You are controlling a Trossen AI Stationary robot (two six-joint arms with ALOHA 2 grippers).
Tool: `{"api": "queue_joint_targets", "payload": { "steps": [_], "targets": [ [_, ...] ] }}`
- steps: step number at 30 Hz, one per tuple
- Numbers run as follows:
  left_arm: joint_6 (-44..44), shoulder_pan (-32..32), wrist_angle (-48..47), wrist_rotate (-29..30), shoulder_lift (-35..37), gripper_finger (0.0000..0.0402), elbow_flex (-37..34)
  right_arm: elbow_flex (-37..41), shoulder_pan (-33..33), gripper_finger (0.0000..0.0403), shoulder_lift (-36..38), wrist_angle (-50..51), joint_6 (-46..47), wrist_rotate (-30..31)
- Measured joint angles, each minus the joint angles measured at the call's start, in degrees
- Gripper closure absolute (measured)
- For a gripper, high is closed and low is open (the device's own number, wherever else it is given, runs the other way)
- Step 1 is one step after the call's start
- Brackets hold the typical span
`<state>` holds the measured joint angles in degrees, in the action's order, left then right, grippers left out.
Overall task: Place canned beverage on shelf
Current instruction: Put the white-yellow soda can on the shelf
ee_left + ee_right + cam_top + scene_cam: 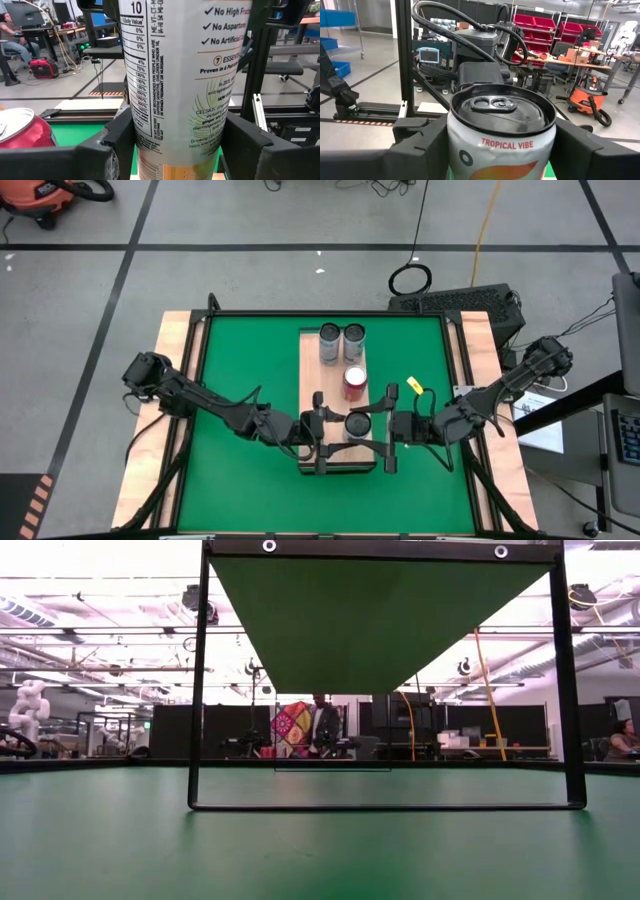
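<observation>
A tall white can with a dark top stands upright over the near part of the light-wood shelf. Whether its base rests on the board does not show. My left gripper reaches in from the table's left and my right gripper from the right. Both are shut on this can. The can fills the left wrist view, and its top shows in the right wrist view. A red can and two silver cans stand farther along the shelf. My left gripper pinches the can's lower body between its two fingers, one on each side. The fingers come level from the table's left. The can stands upright between them. My right gripper pinches the can's upper body just below the rim between its two fingers, one on each side. The fingers come level from the table's right. The can stands upright, top up.
The red can stands close beside the held can, on its far side. The green tabletop lies on both sides of the shelf. A yellow tag lies by my right arm. A dark frame stands at the table's far edge.
</observation>
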<state>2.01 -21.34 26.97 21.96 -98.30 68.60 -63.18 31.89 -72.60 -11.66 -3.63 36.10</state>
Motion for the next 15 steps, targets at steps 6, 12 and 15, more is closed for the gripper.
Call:
{"api": "queue_joint_targets", "payload": {
  "steps": [6,12,15],
  "targets": [
    [0.6,0.0,-0.5,0.2,0.0,0.0165,0.0,0.0,0.0,0.0152,0.0,0.8,-0.7,-0.2],
    [1.4,-0.5,-2.2,1.0,1.5,0.0080,0.0,0.0,-0.3,0.0150,1.4,5.2,-2.1,-0.6],
    [1.5,-0.6,-6.7,1.8,3.9,0.0048,0.1,0.0,-0.4,0.0150,2.1,7.2,-1.9,-0.3]
  ]
}}
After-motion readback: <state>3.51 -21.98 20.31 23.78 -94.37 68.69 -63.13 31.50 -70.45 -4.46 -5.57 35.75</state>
